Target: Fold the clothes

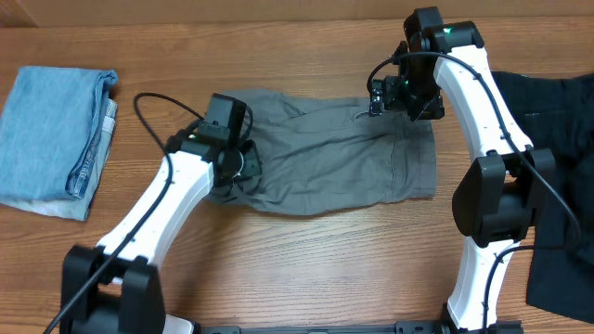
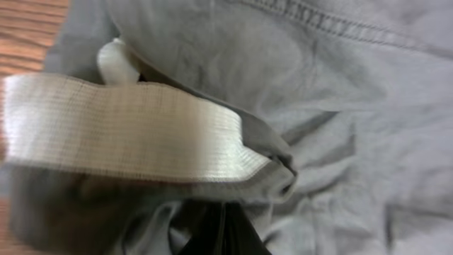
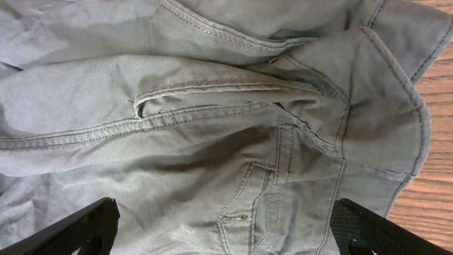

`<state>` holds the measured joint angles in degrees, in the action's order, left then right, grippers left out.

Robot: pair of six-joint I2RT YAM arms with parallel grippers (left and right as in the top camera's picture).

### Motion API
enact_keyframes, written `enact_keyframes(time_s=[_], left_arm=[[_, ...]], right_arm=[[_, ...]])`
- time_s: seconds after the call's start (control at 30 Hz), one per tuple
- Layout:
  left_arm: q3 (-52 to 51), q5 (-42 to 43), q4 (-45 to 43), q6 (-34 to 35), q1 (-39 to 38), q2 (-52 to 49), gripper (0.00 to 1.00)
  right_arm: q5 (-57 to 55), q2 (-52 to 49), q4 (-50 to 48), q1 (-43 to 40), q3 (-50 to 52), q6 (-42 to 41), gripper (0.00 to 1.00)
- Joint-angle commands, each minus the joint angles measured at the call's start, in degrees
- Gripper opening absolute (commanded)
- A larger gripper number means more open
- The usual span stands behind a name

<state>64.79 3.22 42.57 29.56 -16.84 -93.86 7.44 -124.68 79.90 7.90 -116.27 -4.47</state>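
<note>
The grey shorts [image 1: 325, 148] are spread flat on the bench [image 1: 306, 269], not yet folded. A blue garment [image 1: 56, 139], seemingly folded, lies well to the left of the shorts. A black one [image 1: 557, 186] lies just to their right.

The left claw [image 1: 243, 165] is set at the shorts' left end and is closed on the cloth there. In the left wrist view a pale ribbed waistband is seen folded over above the dark fingers [image 2: 221, 234]. The right claw [image 1: 388, 97] is held over the shorts' far right corner, jaws wide apart and nothing between them. Stitched seams and a pocket are seen below it.

The step in hand is judged to be the straightening of the shorts' left end. For the next move, the left claw would need to be opened to let go of the cloth, while the right claw stays still.
</note>
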Motion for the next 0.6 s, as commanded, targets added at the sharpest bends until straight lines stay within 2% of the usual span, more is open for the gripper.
enact_keyframes(time_s=[0.0,0.17,0.23,0.3,0.33,0.37,0.47,0.57], left_arm=[[2.8,-0.7,-1.8,-4.4,-1.6,-4.2,0.04],[3.3,-0.4,-2.1,-5.8,-2.5,-11.2,0.07],[3.3,-0.2,-1.9,-6.1,-2.6,-13.9,0.17],[3.4,-0.2,-1.3,-7.1,-2.6,-14.2,0.61],[3.6,-0.2,-1.0,-7.9,-2.6,-14.2,0.75],[4.0,0.1,-0.7,-9.9,-2.6,-14.1,0.82],[13.7,0.9,6.6,-16.3,-2.6,-14.1,0.87],[26.2,0.6,15.3,-16.7,-2.6,-14.1,0.89]], right_arm=[[0.1,0.5,-0.3,-0.3,-1.1,0.2,1.00],[0.1,0.5,-0.2,-0.3,-1.1,0.2,1.00],[0.1,0.5,-0.2,-0.3,-1.1,0.0,1.00],[0.2,0.5,-0.3,-0.3,-1.1,0.0,1.00],[0.2,0.5,-0.3,-0.3,-1.1,0.0,1.00],[0.2,0.5,-0.2,-0.2,-1.1,0.0,1.00],[0.2,0.5,-0.7,-0.2,-1.1,0.0,1.00],[0.2,0.5,-0.6,-0.2,-1.1,0.0,1.00]])
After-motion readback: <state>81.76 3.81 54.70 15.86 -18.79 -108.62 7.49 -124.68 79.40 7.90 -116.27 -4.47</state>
